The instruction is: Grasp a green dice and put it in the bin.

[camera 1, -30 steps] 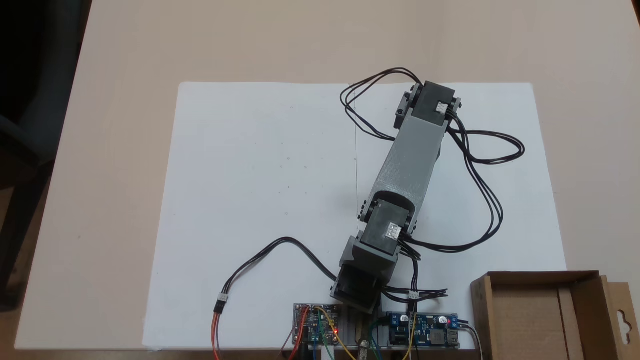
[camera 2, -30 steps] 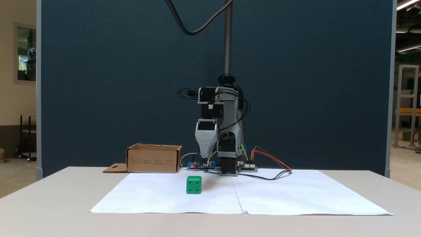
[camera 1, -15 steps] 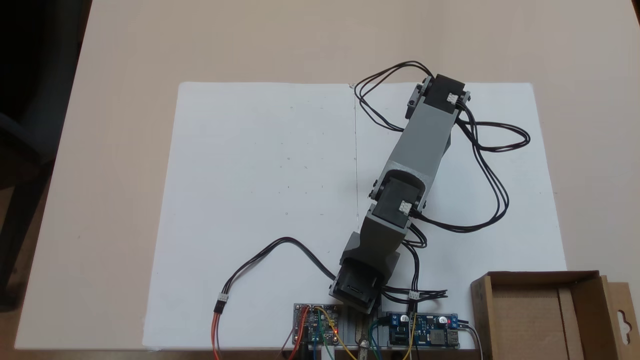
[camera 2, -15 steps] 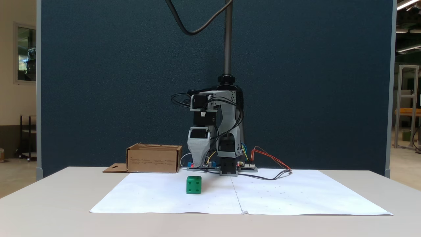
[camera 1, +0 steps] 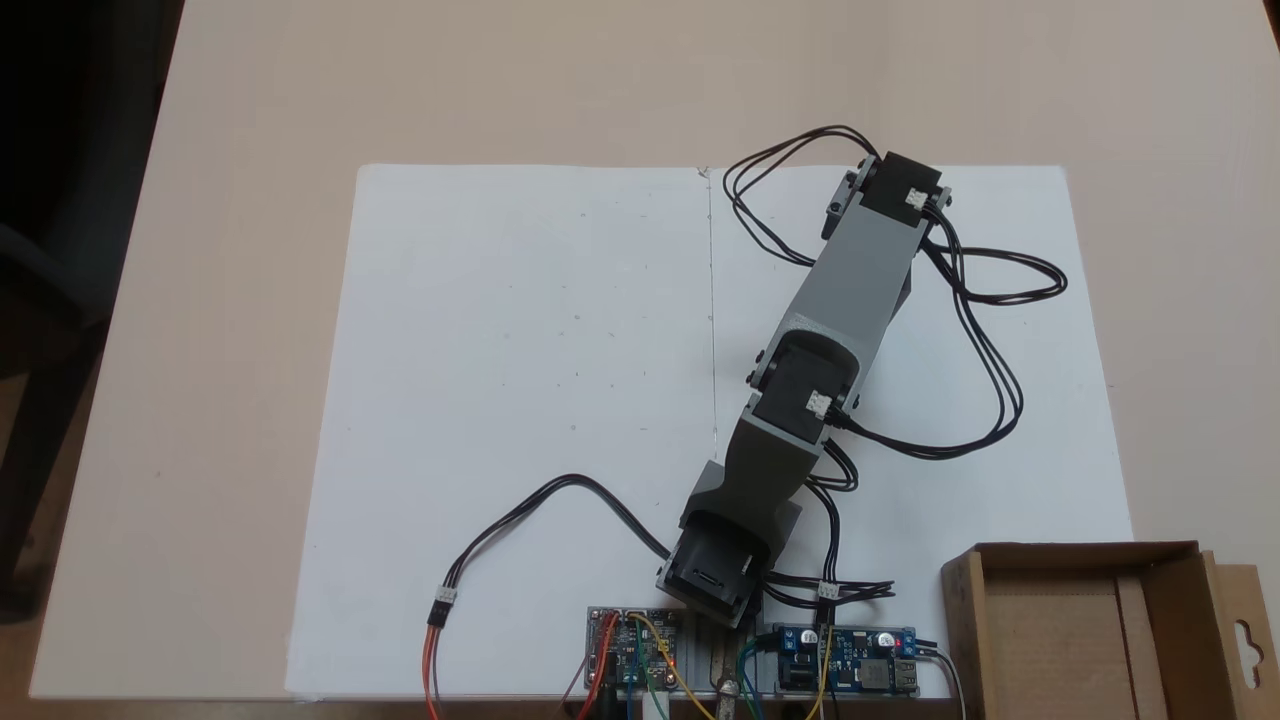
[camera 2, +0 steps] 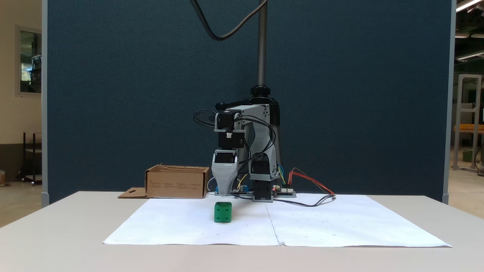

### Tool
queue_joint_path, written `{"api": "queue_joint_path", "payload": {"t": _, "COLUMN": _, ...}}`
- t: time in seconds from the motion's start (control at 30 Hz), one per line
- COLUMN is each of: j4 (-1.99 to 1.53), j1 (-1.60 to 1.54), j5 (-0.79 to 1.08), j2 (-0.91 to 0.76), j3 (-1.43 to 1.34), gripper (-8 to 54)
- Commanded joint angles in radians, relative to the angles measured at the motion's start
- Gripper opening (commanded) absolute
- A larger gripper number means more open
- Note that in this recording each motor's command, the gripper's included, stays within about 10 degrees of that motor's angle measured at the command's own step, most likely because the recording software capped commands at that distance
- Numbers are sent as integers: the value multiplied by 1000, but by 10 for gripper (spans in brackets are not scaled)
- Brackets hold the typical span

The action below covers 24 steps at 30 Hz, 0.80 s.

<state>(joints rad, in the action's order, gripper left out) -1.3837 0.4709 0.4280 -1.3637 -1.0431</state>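
Observation:
The green dice [camera 2: 223, 212] sits on the white paper [camera 2: 189, 223], left of the paper's centre seam in a fixed view. My gripper [camera 2: 225, 192] hangs pointing straight down just above the dice, a small gap below its tip. It shows as one grey tapered wedge, so its jaws cannot be told apart. From above, the arm [camera 1: 850, 290] reaches over the paper's right half and covers the dice. The bin [camera 1: 962, 620], a brown cardboard box, stands empty at the lower right corner from above and behind-left of the dice [camera 2: 177, 183].
Circuit boards [camera 1: 850, 672] and coloured wires lie beside the arm's base [camera 1: 715, 575]. Black cables [camera 1: 985, 340] loop out right of the arm. A dark blue partition [camera 2: 113, 94] backs the table. The bin's flap [camera 1: 1245, 640] with a hang-hole sticks out sideways.
The arm has stretched further out over the paper and the gripper has come down, shifting left in the front view until it hangs just above the dice. The dice has stayed put.

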Motion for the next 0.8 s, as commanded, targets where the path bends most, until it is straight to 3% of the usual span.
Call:
{"api": "queue_joint_path", "payload": {"t": 0.0, "j4": 11, "j1": 17, "j5": 78, "j2": -5, "j3": 54, "gripper": 439}}
{"api": "queue_joint_path", "payload": {"t": 0.77, "j4": 195, "j1": 37, "j5": 94, "j2": 52, "j3": -95, "gripper": 432}}
